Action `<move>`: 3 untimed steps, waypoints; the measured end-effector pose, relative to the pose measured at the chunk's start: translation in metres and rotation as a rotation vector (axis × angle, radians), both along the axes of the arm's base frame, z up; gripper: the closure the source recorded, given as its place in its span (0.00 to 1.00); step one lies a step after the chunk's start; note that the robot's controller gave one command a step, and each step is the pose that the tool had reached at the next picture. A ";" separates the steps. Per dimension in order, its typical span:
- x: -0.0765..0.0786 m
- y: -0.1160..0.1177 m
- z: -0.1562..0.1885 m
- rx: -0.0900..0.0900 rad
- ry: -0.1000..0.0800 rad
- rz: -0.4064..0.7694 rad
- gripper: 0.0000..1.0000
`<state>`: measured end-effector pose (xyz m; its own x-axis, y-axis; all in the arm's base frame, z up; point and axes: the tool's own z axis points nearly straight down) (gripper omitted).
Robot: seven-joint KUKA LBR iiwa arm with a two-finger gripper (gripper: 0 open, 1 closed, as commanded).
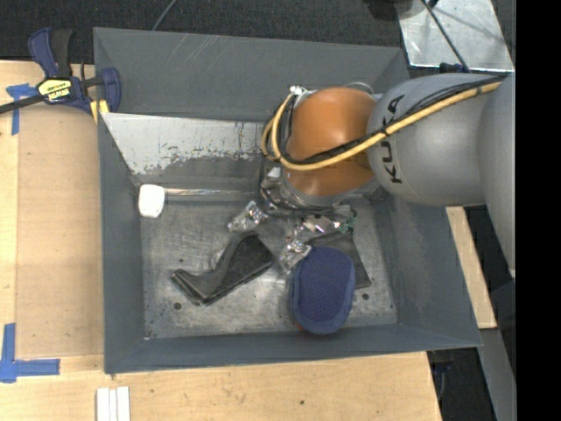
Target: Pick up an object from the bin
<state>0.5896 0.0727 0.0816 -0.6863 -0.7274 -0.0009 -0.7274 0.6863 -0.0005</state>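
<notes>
My gripper (270, 237) hangs low over the middle of the bin floor, under the orange wrist cover. Its two metal fingers stand apart, open, one at the left (245, 220) and one lower right (294, 253). A flat black angled piece (226, 272) lies on the floor, and its upper end reaches into the gap between the fingers. I cannot tell whether the fingers touch it. A dark blue oval pouch (323, 293) lies just right of and below the lower finger, close to it.
A small white block (151, 201) sits at the floor's far left, near the back wall. The bin's sloping walls close in on all sides. The arm and its cables hide the right back part of the floor.
</notes>
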 end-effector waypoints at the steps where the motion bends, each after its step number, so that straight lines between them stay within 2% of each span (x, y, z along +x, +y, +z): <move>1: 0.002 0.001 0.003 0.002 -0.007 -0.003 1.00; 2: -0.013 -0.003 0.141 0.001 -0.011 0.176 1.00; 3: -0.018 -0.016 0.050 0.001 0.004 0.400 1.00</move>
